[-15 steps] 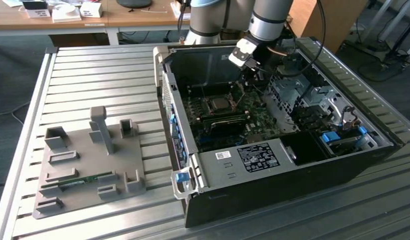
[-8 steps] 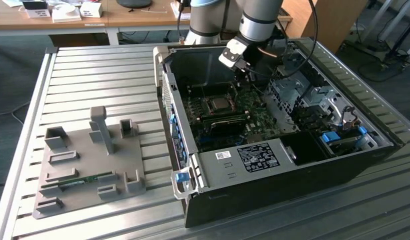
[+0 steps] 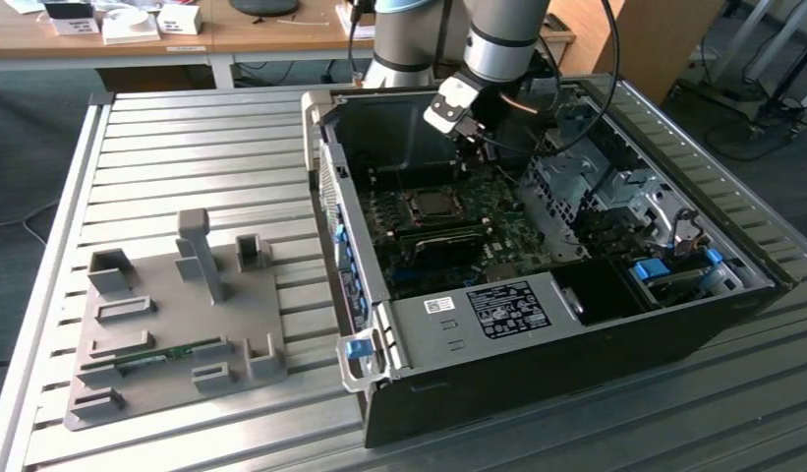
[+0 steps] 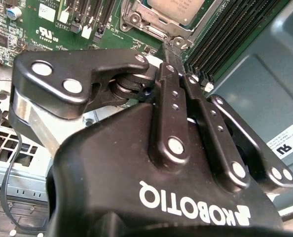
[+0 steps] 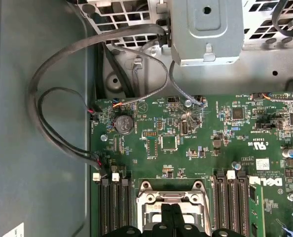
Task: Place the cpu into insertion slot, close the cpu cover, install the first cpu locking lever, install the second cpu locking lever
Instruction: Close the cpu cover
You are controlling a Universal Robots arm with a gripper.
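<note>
Claw is pinched shut, tips right at the corner of the cpu cover, cpu sitting in its window.

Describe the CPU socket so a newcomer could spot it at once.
Look into the open dark computer case, at its green motherboard. The insertion slot is the square metal-framed socket there, unlike the long narrow black memory slots beside it.

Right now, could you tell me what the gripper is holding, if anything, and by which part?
Nothing visible: the gripper is shut with nothing between its fingers, tips beside the cpu cover.
</note>
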